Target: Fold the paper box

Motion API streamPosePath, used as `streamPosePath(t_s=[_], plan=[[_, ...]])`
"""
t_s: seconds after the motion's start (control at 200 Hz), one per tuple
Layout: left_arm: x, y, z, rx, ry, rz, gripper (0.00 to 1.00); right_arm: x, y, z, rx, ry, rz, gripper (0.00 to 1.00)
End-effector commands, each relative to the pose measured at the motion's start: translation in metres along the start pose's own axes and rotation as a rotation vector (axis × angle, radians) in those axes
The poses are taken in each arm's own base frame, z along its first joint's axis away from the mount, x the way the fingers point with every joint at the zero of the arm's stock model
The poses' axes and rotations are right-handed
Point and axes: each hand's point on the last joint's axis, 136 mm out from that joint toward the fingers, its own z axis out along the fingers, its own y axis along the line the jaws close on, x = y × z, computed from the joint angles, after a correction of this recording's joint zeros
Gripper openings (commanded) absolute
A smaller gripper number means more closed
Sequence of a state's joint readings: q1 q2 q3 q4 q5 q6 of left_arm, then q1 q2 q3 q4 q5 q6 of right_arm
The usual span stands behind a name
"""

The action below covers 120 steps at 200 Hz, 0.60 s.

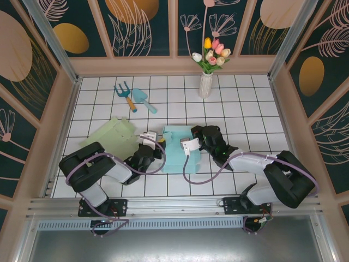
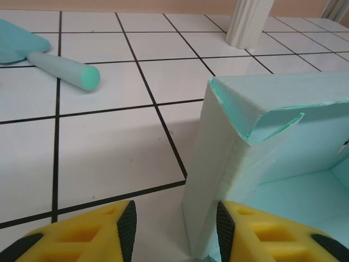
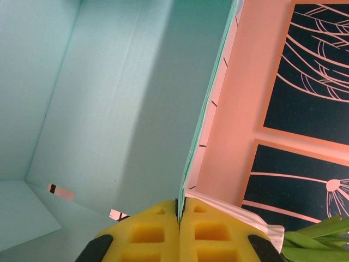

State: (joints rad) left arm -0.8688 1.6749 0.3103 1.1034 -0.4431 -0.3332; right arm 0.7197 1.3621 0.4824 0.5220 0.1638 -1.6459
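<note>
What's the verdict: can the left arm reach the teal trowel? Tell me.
Probably yes. The left gripper is open and holds nothing, and bare tile lies between it and the teal trowel. It would first need to lift clear of the wall of the paper box standing between its jaws.

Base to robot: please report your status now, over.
Left claw open at paper box corner. Right claw shut on its wall. Green sheet lies to its left.

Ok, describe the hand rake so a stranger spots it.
Find the white vase of tulips at the back of the table. Left of it lie two garden implements; the rake is the leftmost, blue prongs on a yellow handle, while the trowel is all turquoise.
</note>
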Motion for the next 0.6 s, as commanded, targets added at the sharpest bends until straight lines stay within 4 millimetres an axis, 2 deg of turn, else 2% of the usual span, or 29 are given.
streamPosePath(t_s=[0.0,0.055,0.28,0.47,0.595], plan=[[-0.011,-0.012,0.009,0.041,-0.032,-0.003,0.44,0.004,0.024,-0.001,-0.099,0.015,-0.006,0.0],[-0.006,-0.012,0.015,0.035,-0.025,0.003,0.44,0.004,0.026,-0.001,-0.103,0.015,-0.009,0.0],[-0.013,-0.014,0.033,-0.009,-0.063,0.023,0.36,-0.001,0.025,-0.003,-0.102,-0.009,-0.01,0.0],[-0.024,-0.011,0.044,-0.062,-0.119,-0.028,0.23,-0.005,0.028,-0.001,-0.113,-0.017,-0.01,0.0],[-0.021,-0.003,0.051,-0.122,-0.129,-0.078,0.15,-0.005,0.024,-0.001,-0.098,-0.015,0.005,0.0]])
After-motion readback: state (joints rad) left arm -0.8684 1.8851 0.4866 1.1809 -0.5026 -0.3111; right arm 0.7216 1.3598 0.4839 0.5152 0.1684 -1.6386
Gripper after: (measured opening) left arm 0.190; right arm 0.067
